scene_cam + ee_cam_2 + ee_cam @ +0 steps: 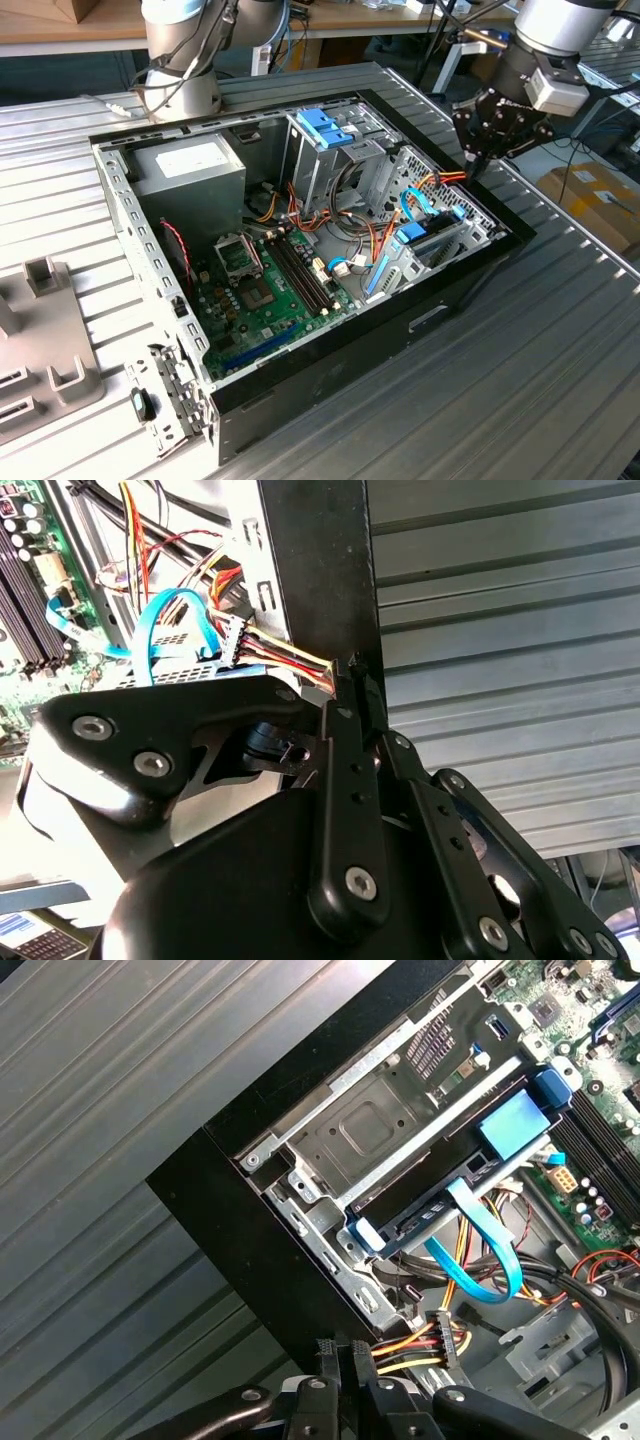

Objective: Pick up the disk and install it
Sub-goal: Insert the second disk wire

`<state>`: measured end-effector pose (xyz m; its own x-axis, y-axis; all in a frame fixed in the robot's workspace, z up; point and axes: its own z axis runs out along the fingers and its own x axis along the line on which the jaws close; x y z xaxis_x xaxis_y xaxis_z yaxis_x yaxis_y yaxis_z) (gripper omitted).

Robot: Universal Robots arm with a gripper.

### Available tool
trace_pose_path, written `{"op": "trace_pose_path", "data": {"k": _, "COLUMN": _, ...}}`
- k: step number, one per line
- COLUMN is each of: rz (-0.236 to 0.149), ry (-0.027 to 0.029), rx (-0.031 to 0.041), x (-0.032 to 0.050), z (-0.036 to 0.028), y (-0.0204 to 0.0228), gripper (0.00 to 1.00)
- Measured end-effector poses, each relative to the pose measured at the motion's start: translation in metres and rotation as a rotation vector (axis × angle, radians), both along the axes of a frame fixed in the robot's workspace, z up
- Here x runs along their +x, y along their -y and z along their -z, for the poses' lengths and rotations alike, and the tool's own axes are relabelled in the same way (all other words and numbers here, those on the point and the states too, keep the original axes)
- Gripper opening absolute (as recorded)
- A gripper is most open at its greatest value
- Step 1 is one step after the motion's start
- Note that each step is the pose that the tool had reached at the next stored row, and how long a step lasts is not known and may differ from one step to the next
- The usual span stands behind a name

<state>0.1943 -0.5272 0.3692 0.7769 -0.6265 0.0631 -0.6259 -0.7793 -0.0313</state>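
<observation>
the disk [385,1138] sits inside the open computer case [470,290], lying flat in a bay at the case's corner nearest the arm, its grey stamped metal face showing in the first wrist view beside a blue plastic latch [514,1125]. in the exterior view that same bay lies at the case's right end, where the blue latch [412,234] stands out among the metal brackets. a flat blue data cable [480,1250] loops away from the bay's edge, and a bundle of red, yellow and orange power wires [415,1345] runs to a connector just beyond it. the gripper [472,166] hangs over the case's black rim at that corner, and its black fingers [340,1380] look drawn together, the tips closed on the end of the wire bundle. in the second wrist view the fingertips [355,680] hold the end of the coloured wires [290,655], against the case's dark edge. further inside lie the green motherboard [265,290], a grey power supply box [190,170] and a metal cage with a blue top [325,130]. the case rests on a ribbed metal table [560,350].
</observation>
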Motion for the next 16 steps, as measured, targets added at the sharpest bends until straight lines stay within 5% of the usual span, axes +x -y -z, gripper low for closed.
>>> {"op": "trace_pose_path", "data": {"k": 9, "rz": 0.0, "ry": 0.0062, "rx": 0.0004, "x": -0.0001, "z": -0.0233, "y": 0.0, "gripper": 0.16}}
{"op": "trace_pose_path", "data": {"k": 14, "rz": 0.0, "ry": 0.007, "rx": 0.0001, "x": -0.0004, "z": -0.0239, "y": 0.0, "gripper": 0.16}}
{"op": "trace_pose_path", "data": {"k": 16, "rz": 0.0, "ry": 0.007, "rx": 0.0003, "x": -0.0092, "z": -0.0238, "y": 0.0, "gripper": 0.16}}
